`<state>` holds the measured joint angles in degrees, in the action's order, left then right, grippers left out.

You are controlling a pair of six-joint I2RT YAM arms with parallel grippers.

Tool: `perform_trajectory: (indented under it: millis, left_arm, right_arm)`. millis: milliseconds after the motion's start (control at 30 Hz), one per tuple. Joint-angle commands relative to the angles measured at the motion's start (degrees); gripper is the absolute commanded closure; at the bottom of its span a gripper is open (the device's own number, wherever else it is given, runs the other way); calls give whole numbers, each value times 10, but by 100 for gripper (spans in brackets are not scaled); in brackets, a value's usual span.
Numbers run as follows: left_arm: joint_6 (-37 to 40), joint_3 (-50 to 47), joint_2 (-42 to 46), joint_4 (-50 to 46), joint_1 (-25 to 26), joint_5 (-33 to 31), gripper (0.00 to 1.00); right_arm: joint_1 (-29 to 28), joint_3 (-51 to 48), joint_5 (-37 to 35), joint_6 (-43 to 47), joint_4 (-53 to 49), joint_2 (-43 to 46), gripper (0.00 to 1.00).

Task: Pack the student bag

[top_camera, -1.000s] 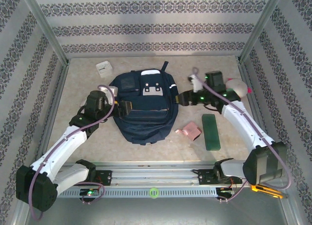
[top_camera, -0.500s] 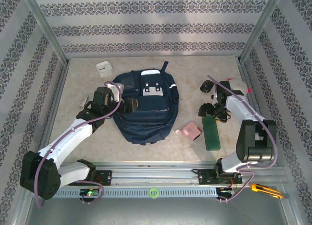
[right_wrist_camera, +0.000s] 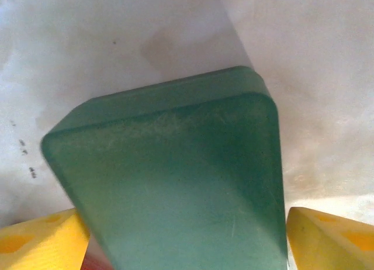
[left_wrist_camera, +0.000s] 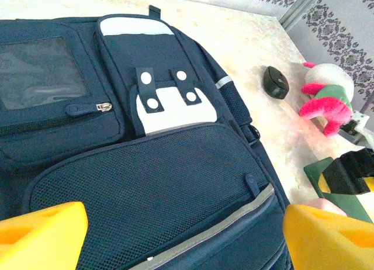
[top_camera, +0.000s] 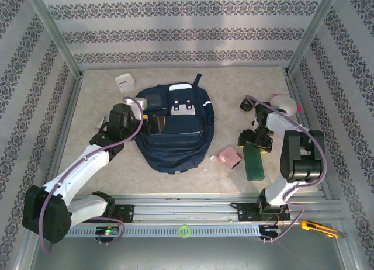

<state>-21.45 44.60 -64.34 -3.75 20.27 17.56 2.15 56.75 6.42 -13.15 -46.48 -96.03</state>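
The green case [right_wrist_camera: 175, 182] runs off the bottom edge of your right wrist view. Your left wrist view cuts the student bag [left_wrist_camera: 146, 182] at its left and bottom edges. From above, the small white item [top_camera: 124, 82] beyond it is too small to identify.

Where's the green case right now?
In the top view the green case lies flat on the right side, right of the pink item, its far end between the right gripper's fingers.

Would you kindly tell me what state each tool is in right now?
Left tool: open, empty, over the student bag.
Right tool: open, fingers either side of the green case.
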Motion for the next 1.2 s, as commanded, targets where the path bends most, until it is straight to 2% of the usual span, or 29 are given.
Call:
perform_trajectory:
  millis: [0,200,267,333,467,600,667,767,933,1167]
  left_arm:
    - [3,12,-5,22,6,2,14]
    - [11,26,-22,16,6,22,14]
    - [158,34,-17,11,7,77,15]
    - [231,53,-16,-14,7,76,16]
    - [351,90,-28,-72,7,125,15]
    - [457,112,-56,-136,12,211,15]
    - [551,123,-74,-190,18,240,14]
    - [633,140,-108,-236,26,215,14]
    - [699,174,-165,-290,69,121,13]
    - [674,147,-200,-182,105,29,11]
  right_arm:
    - [5,14,-11,7,-9,-23,16]
    - [4,18,-21,11,-2,-43,20]
    - [5,14,-32,23,18,-46,37]
    - [5,10,-29,24,29,-28,42]
    - [5,0,11,22,44,48,46]
    - [5,-13,33,25,62,135,48]
    - [5,-14,44,29,69,173,48]
    - [4,-18,73,36,85,220,48]
    - [4,-60,114,28,142,305,51]
    - [3,-119,133,12,199,402,52]
